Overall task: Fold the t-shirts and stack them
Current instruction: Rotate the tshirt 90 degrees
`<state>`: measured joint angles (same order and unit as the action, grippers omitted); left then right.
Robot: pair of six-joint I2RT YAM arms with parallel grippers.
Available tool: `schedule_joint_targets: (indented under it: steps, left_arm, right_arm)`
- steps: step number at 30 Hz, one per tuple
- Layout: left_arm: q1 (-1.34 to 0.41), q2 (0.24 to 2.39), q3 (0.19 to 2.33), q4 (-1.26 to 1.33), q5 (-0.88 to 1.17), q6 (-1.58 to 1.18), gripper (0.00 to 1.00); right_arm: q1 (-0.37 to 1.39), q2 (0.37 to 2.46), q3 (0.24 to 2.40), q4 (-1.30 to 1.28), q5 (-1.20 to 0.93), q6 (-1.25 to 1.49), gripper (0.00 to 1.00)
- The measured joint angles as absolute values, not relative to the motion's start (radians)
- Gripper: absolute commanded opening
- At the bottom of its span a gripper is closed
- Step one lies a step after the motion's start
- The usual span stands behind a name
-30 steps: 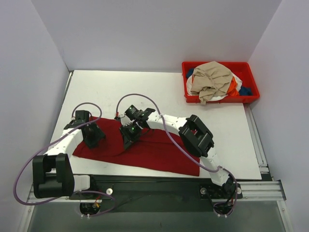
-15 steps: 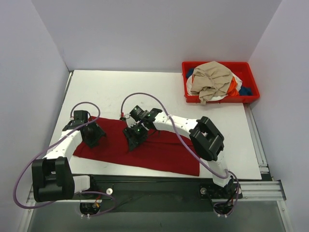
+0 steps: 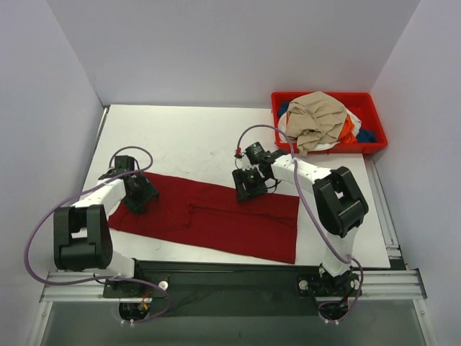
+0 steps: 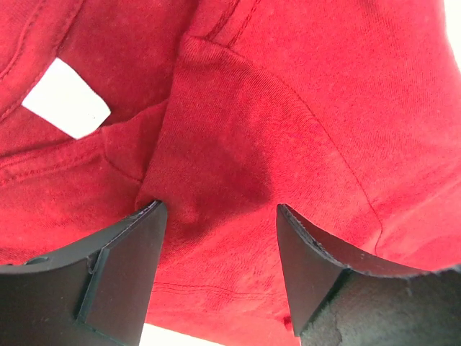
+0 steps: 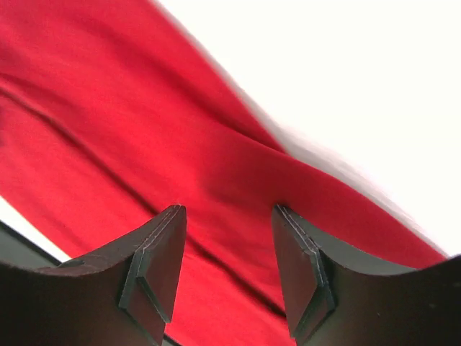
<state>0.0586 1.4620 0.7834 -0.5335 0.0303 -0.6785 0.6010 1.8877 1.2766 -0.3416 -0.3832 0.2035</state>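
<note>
A dark red t-shirt (image 3: 216,223) lies spread flat across the near part of the table; it also fills the left wrist view (image 4: 288,94) and the right wrist view (image 5: 108,130). Its white neck label (image 4: 66,108) shows beside a small fold of cloth. My left gripper (image 3: 141,196) (image 4: 220,216) stands open over the shirt's left end, nothing pinched between its fingers. My right gripper (image 3: 248,189) (image 5: 227,216) is open just above the shirt's back edge, right of its middle. More t-shirts sit piled in the bin: tan (image 3: 313,119) on top, orange (image 3: 348,130) and blue (image 3: 366,135) under it.
The red plastic bin (image 3: 328,149) stands at the back right corner of the white table (image 3: 187,137). Grey walls close in the left, back and right sides. Purple cables loop above both arms.
My right gripper has opened, let go of the red cloth at mid-shirt and swung right to the shirt's back edge, short of its right end; the shirt now lies flatter. The left gripper stayed put and opened slightly wider.
</note>
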Motion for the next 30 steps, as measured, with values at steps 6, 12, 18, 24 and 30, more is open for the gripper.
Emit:
schedule_joint_targets:
  steps: [6,12,18,24,30]
  left_arm:
    - [0.059,1.57,0.884,-0.519,0.014,-0.649,0.73]
    - [0.038,1.699,1.023,-0.522,-0.004,-0.604,0.73]
    - [-0.018,1.871,1.237,-0.527,-0.028,-0.559,0.73]
    - [-0.101,2.015,1.434,-0.532,-0.053,-0.519,0.73]
    - [-0.155,2.146,1.647,-0.553,-0.057,-0.508,0.74]
  right_arm:
    - [0.543,1.878,1.191,-0.318,-0.373,0.213,0.51]
    - [0.537,1.835,1.122,-0.252,-0.371,0.246,0.5]
    - [0.562,1.772,1.041,-0.221,-0.358,0.3,0.5]
    - [0.643,1.721,0.986,-0.254,-0.352,0.341,0.5]
    - [0.725,1.7,0.982,-0.326,-0.349,0.364,0.5]
